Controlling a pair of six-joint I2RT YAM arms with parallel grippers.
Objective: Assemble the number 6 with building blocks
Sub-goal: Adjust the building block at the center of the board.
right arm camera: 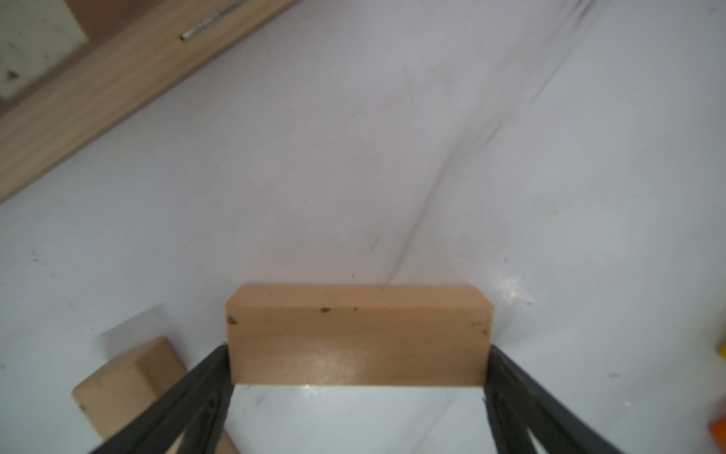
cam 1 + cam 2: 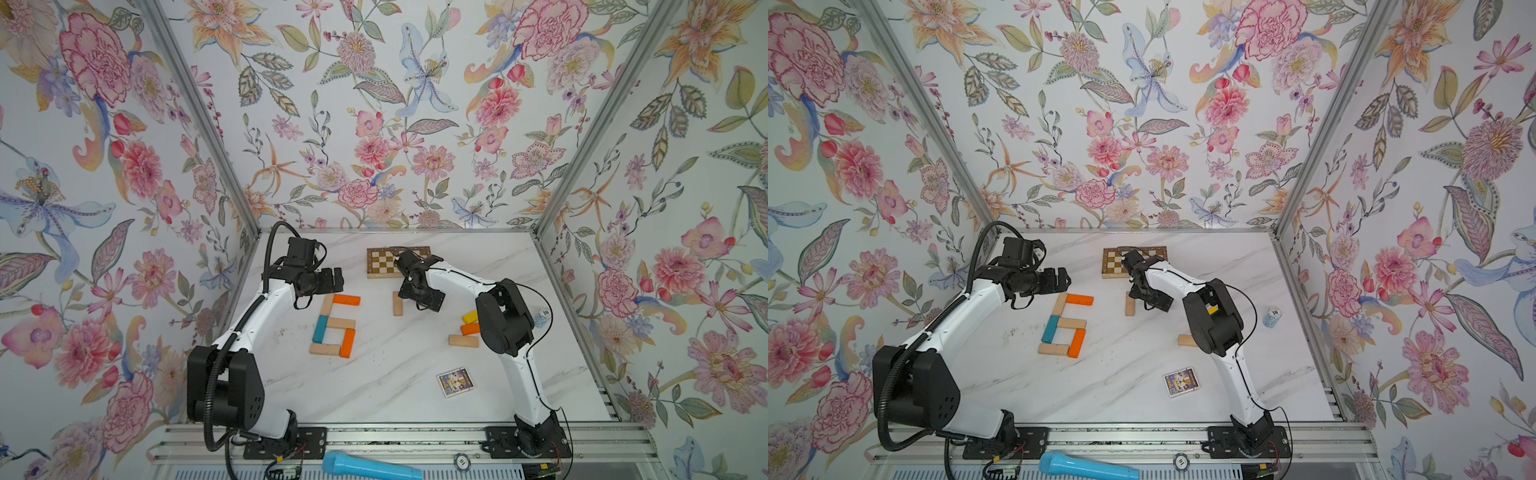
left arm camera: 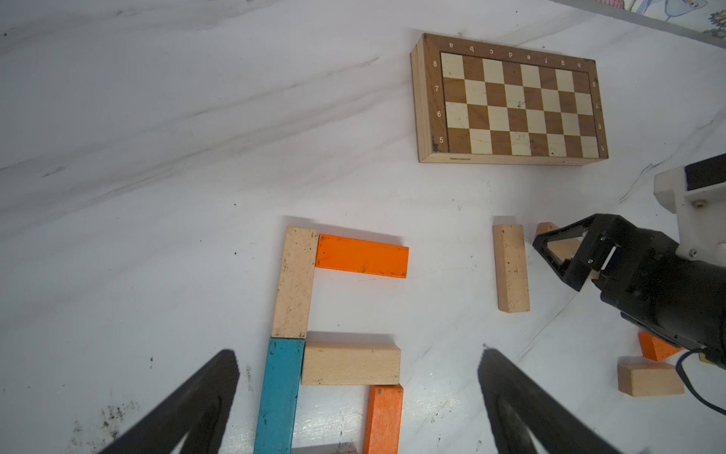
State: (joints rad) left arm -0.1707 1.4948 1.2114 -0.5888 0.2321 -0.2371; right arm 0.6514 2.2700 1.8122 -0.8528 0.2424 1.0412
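The left arm (image 2: 272,297) rises from the near left corner of the worktop (image 2: 395,395). Its elbow is bent and its forearm level. The left jaws stand spread and empty above the top of the six. The right arm (image 2: 459,280) reaches from the near right corner toward the far edge, with its wrist bent steeply down just in front of the chessboard (image 2: 380,262). The right jaws are spread wide and just closing on a pale block (image 1: 357,334) from its two short ends, one finger at each. I cannot tell whether it is clear of the worktop.

The six lies left of the middle. It is made of an orange top block (image 2: 346,299), a pale upper block (image 2: 327,305), a teal block (image 2: 320,328), a pale middle block (image 2: 341,324), an orange side block (image 2: 347,343) and a pale bottom block (image 2: 325,349), each touching its neighbours. A loose pale block (image 2: 397,303) lies just beside the right jaws. Toward the right edge, partly behind the right arm, lie a yellow block (image 2: 470,316), an orange spare block (image 2: 470,329) and a pale spare block (image 2: 464,340).

The chessboard border shows the letters a to h and the digits 5 to 8. A chip stack (image 2: 542,318) near the right edge reads "10". The card (image 2: 454,381) near the near edge has print too small to read.
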